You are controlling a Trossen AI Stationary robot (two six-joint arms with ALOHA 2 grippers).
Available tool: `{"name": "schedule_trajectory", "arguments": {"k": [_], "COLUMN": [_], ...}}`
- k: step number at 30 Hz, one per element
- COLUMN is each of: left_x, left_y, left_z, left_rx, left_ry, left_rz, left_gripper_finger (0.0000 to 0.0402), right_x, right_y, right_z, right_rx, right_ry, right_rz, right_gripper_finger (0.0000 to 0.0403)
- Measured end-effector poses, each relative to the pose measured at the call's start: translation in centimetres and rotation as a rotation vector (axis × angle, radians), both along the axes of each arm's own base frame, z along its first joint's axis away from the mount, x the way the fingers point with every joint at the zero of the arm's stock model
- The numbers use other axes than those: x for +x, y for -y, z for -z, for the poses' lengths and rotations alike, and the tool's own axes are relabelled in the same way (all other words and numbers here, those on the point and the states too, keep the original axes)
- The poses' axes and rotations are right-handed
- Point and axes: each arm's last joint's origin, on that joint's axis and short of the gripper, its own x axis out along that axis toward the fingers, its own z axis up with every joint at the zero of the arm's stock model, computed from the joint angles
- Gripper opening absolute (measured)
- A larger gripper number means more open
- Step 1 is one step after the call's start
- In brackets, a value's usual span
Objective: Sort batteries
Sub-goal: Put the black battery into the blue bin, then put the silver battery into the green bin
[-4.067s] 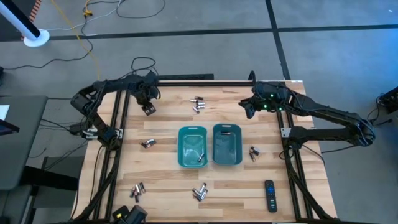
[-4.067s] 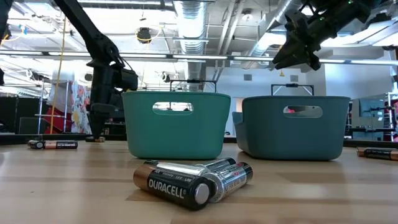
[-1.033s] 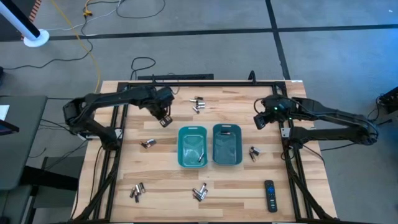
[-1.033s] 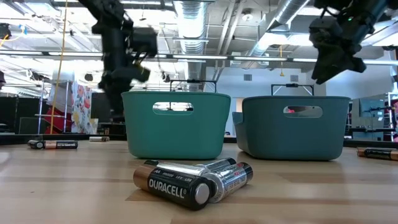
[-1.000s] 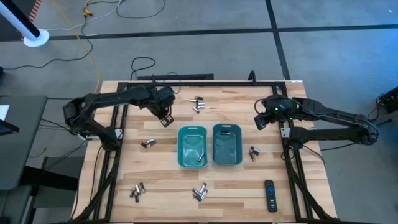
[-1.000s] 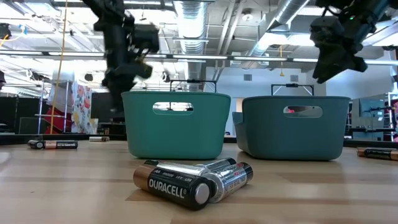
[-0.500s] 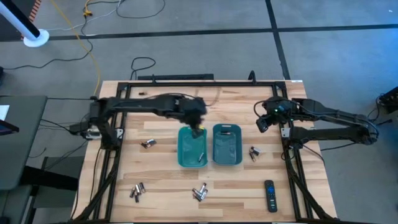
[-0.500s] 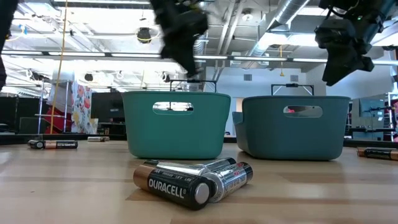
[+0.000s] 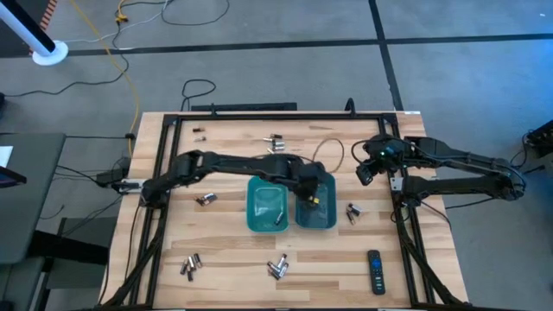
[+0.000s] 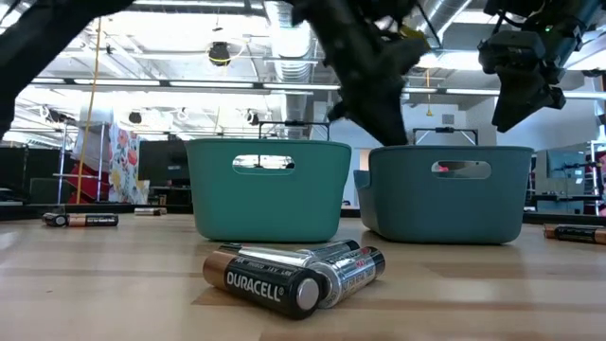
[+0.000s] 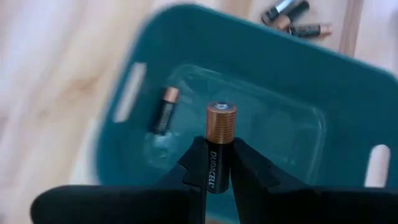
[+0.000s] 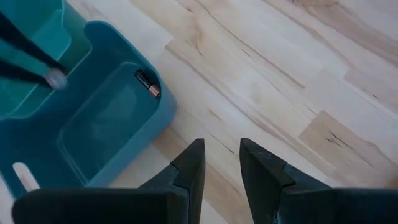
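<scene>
Pale wood planks make up the table (image 9: 225, 250), where two teal bins sit side by side at the middle, the left bin (image 9: 266, 204) holding a silvery cell and the right bin (image 9: 316, 203) a dark cell (image 11: 164, 109) on its floor. Reaching across from the left, the left gripper (image 9: 309, 198) hangs over the right bin with its fingers pinched on a dark copper-tipped battery (image 11: 219, 144). Well off to the right of the bins, the right gripper (image 9: 365, 169) hovers with fingers slightly spread and nothing between them, while loose batteries (image 9: 277, 268) lie in small clusters around the table.
</scene>
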Motion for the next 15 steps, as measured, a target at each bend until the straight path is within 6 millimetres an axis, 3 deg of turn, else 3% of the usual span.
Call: {"name": "schedule_trajectory", "arguments": {"k": [6, 9, 15], "left_x": [1.7, 1.6, 1.5], "left_y": [1.2, 1.5, 1.5], "left_z": [3.0, 3.5, 3.3], "left_rx": [-0.04, -0.055, -0.07], "left_ry": [-0.039, -0.054, -0.048], "left_rz": [0.029, 0.032, 0.008], "left_gripper_finger": [0.0038, 0.004, 0.0123], "right_x": [0.0, 0.0, 0.0], "right_y": [0.0, 0.0, 0.0], "right_z": [0.0, 0.0, 0.0], "right_rx": [0.0, -0.005, -0.007], "right_ry": [-0.003, -0.007, -0.008], "right_rz": [-0.001, -0.011, -0.013], "right_gripper_finger": [0.0118, 0.0118, 0.0118]}}
